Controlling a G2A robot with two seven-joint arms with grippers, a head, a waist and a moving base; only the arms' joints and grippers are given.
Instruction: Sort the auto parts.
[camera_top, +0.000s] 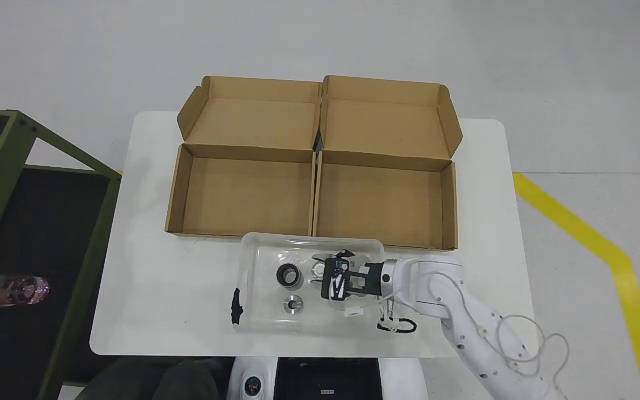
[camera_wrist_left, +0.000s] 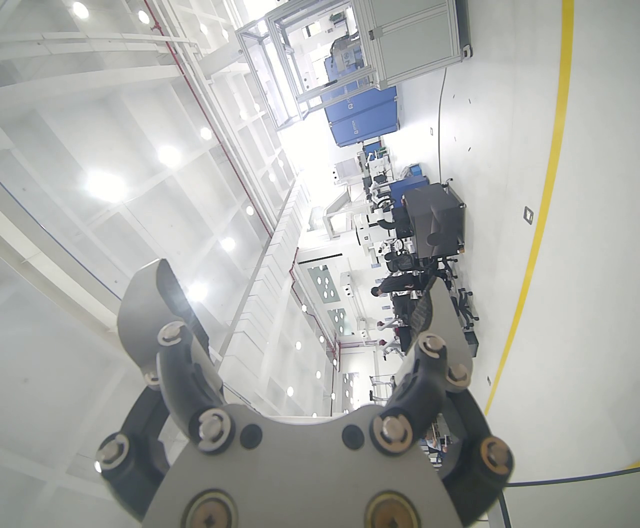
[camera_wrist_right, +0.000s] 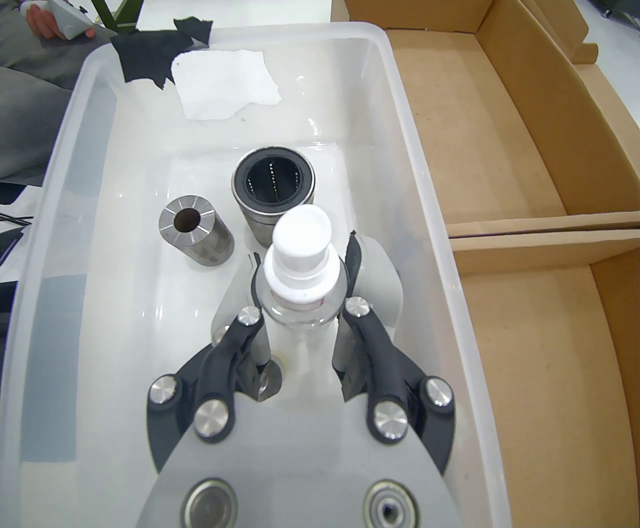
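While my right fingers (camera_wrist_right: 375, 285) clasp the bottle (camera_wrist_right: 300, 311) by its clear shoulder in the bin (camera_wrist_right: 420, 200), I judge it light, stiff, slick and maybe fragile, so a gentle hold below the cap (camera_wrist_right: 302, 232) suits; my left fingers (camera_wrist_left: 145, 300) gape empty.

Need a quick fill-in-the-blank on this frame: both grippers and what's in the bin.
1. The right gripper is closed around a clear bottle with a ___ cap.
2. Near it in the clear bin stand ___ metal cylinders.
3. The left gripper points away from the table with its jaws ___.

Missing words: white; two; open.
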